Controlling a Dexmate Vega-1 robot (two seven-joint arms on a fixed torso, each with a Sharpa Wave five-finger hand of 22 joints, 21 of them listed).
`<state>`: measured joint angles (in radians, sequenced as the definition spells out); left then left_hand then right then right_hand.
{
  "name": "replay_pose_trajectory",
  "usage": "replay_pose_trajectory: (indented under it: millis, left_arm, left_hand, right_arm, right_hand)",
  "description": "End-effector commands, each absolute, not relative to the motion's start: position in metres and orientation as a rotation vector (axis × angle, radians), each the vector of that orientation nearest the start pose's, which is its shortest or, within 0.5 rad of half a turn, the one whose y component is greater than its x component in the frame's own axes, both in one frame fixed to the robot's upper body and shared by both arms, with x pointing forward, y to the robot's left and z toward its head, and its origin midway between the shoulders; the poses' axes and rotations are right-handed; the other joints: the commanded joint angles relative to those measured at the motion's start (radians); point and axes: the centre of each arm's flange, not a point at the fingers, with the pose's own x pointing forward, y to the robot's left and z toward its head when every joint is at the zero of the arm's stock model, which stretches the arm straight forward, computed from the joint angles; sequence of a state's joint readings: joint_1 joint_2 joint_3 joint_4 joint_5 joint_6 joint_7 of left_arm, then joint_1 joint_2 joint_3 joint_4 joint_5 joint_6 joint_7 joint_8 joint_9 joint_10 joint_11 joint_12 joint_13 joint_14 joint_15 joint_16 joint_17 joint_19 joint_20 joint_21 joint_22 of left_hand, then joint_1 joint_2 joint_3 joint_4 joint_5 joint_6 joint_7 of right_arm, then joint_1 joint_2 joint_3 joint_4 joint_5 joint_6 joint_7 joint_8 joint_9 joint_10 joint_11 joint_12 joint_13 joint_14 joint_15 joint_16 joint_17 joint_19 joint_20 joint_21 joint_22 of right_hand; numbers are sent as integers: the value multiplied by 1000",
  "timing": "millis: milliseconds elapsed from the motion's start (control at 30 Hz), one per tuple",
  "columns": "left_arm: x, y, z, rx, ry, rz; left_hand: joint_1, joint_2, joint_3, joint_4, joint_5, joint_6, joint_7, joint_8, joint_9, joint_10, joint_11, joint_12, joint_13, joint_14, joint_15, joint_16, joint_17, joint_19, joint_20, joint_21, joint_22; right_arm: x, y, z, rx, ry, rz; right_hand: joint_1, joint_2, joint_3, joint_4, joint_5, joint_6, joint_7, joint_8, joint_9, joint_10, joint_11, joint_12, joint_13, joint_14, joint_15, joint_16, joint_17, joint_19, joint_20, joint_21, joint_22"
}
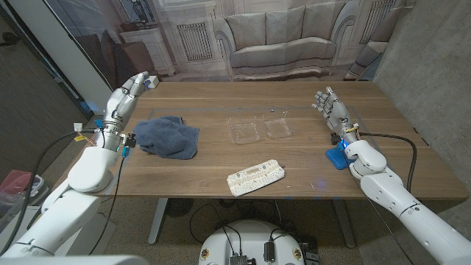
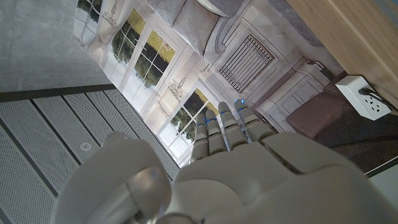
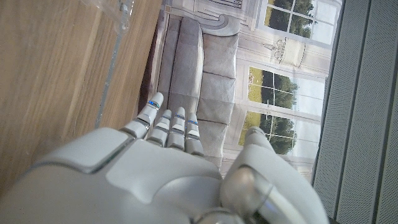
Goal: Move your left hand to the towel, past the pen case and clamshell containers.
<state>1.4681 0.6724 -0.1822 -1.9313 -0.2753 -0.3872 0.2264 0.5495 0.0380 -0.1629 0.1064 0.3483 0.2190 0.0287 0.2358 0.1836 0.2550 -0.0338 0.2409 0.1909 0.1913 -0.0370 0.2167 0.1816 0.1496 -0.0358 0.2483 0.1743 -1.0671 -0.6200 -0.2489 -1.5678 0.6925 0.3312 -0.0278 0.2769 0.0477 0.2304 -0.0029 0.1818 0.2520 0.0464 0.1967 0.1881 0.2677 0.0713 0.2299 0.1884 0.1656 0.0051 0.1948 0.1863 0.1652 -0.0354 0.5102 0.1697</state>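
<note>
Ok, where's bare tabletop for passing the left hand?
Bare wood lies between the blue towel and the clamshell containers, and along the far edge behind both. The near middle is crowded by the pen case. The left hand is raised at the far-left corner.

Right wrist view crops clamshell container (image 3: 118, 15) edge

The empty left hand (image 1: 131, 94) is raised at the table's far left edge, fingers apart, at about eleven o'clock from the crumpled dark blue cloth towel (image 1: 168, 137). Bare wood separates them. At three o'clock from the towel lie two clear plastic clamshell containers (image 1: 259, 129); at four o'clock lies the cream patterned pen case (image 1: 255, 177), well apart.
</note>
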Motion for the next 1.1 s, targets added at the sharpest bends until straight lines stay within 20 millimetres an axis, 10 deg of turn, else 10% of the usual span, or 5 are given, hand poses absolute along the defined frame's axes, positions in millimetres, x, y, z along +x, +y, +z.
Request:
replay_pose_trajectory:
  millis: [33,1100]
  left_arm:
    - [439,406,-3,411,-917,222]
    - [410,427,-12,601,-887,448]
  left_hand:
    - [10,2,-12,1,8,13,-1,-3,3,5,-1,-2,0,11,-3,-4,2,9,-29,-5,5]
    - [19,1,-24,-2,22,41,-7,-5,4,26,-13,-7,1,25,-17,-9,2,8,-36,-18,5]
  right_arm:
    - [590,-312,-32,72,-671,186]
    - [581,-308,-39,55,-660,186]
  right_hand:
    - [-3,-1,-2,1,3,9,-3,4,5,7,4,0,2,9,4,3,1,9,-28,-1,6]
    - [-5,2,-5,0,4,18,0,5,5,18,0,2,3,18,0,5,1,23,-32,-11,6]
